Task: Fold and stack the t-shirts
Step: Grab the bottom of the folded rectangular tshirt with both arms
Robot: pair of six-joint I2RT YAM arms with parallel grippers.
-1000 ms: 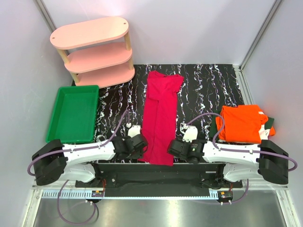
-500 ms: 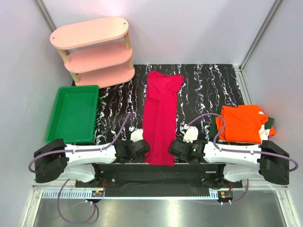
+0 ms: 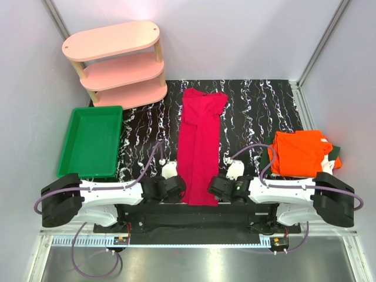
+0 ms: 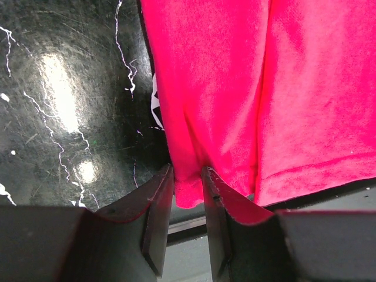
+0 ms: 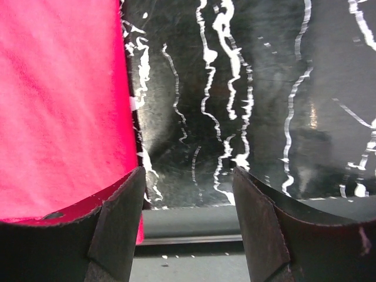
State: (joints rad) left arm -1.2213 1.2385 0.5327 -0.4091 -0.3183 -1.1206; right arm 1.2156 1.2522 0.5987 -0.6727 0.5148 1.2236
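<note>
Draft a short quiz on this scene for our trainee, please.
1. True or false: the left claw has a corner of the red shirt between its fingers.
2. What lies on the green shirt? A. orange shirt B. tray C. shelf
3. Which claw stands wide open at the red shirt's edge?

Key: 1 true; 2 A; 3 the right claw.
</note>
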